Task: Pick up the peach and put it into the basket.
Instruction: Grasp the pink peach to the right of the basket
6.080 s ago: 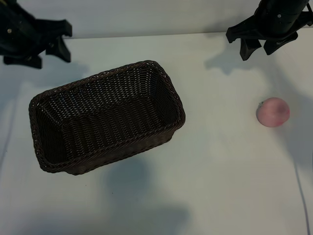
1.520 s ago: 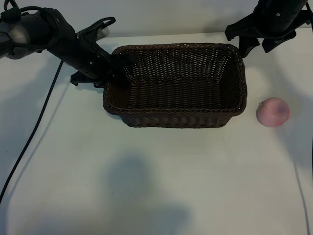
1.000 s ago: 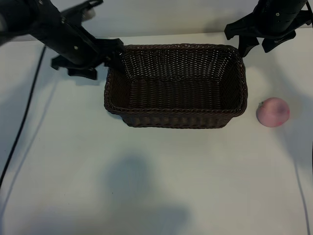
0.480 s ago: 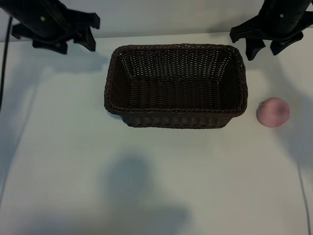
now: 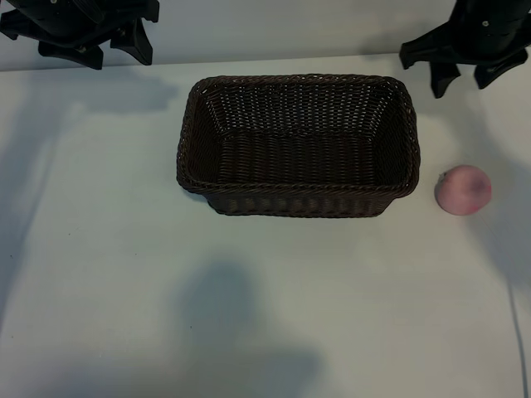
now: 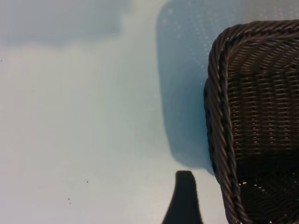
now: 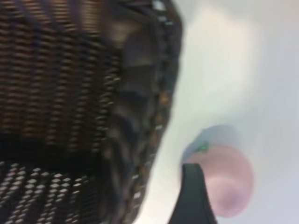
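Observation:
The dark-brown wicker basket [image 5: 297, 80] stands at mid-table with nothing inside it. To its right the pale-pink peach [image 5: 463, 190] lies alone on the white table. My left gripper [image 5: 114, 51] hangs open at the back left corner, well away from the basket. At the back right my right gripper [image 5: 463, 81] is open too, behind the peach and touching nothing. The left wrist view has the basket's end rim [image 6: 216, 116] beside one dark finger [image 6: 184, 200]. The right wrist view holds the basket wall [image 7: 70, 93] and the peach [image 7: 233, 179], which one finger [image 7: 194, 198] partly covers.
The white table [image 5: 249, 315] stretches bare in front of the basket, crossed by soft shadows. A gap of bare table separates the basket's right end from the peach. The table's far edge runs just behind both grippers.
My left arm has pulled back from the basket's left end to the back left corner. The right arm has drifted slightly rightward. Basket and peach have stayed put over the last second.

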Controlling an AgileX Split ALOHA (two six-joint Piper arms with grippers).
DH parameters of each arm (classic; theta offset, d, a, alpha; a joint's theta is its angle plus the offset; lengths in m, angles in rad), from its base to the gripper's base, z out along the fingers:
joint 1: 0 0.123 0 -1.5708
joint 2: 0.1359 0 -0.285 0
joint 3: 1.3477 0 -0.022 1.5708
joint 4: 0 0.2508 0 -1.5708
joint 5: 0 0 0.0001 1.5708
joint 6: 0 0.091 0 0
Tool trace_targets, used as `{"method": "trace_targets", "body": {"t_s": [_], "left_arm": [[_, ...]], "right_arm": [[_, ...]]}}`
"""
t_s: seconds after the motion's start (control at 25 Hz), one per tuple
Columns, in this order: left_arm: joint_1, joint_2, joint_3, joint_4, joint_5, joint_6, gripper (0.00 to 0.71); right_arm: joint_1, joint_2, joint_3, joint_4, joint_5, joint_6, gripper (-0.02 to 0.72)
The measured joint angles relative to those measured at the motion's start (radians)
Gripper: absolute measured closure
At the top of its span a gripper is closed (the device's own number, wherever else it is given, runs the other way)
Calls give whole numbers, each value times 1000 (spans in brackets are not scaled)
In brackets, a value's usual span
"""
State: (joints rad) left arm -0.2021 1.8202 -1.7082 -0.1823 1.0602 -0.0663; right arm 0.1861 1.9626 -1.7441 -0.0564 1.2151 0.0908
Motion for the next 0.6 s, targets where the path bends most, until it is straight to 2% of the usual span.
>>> {"method": "trace_targets", "body": {"t_s": [0.2,0.32,0.44,0.6], "left_arm": [[0,0,0,0,0,0,114],[0,0,0,0,0,0,114],[0,0,0,0,-1,0,114],[0,0,0,0,-1,-1,114]], "right_arm": [[-57,-17,113,-7,-41,4,189],[-92,-37,242,8,-137,5,203],[-109,-57,365,28,-271,11,208],[-111,-59,489,56,-395,11,208]]}}
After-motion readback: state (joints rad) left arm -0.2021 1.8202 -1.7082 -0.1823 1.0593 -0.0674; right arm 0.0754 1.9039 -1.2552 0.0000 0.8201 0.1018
